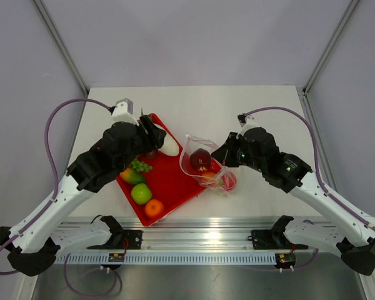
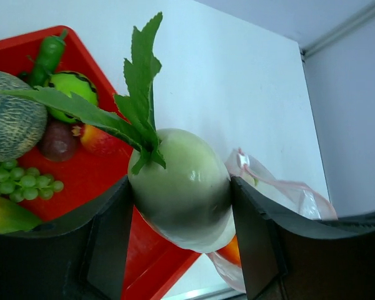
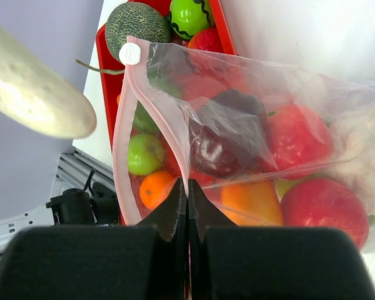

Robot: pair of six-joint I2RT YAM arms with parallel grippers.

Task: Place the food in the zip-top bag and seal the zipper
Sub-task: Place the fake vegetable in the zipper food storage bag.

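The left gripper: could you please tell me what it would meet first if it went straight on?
Most likely the open mouth of the zip-top bag, just beyond the radish the left gripper holds; depth is unclear, so it could reach bare table first.

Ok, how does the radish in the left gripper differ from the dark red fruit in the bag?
Colour: the radish is pale greenish-white with green leaves; the dark red fruit is maroon, no leaves showing. Shape: the radish is elongated, the fruit round. State: the radish is clamped in the left gripper, outside the bag; the fruit lies inside it, and the right gripper pinches the bag's edge. Both are glossy toy food.
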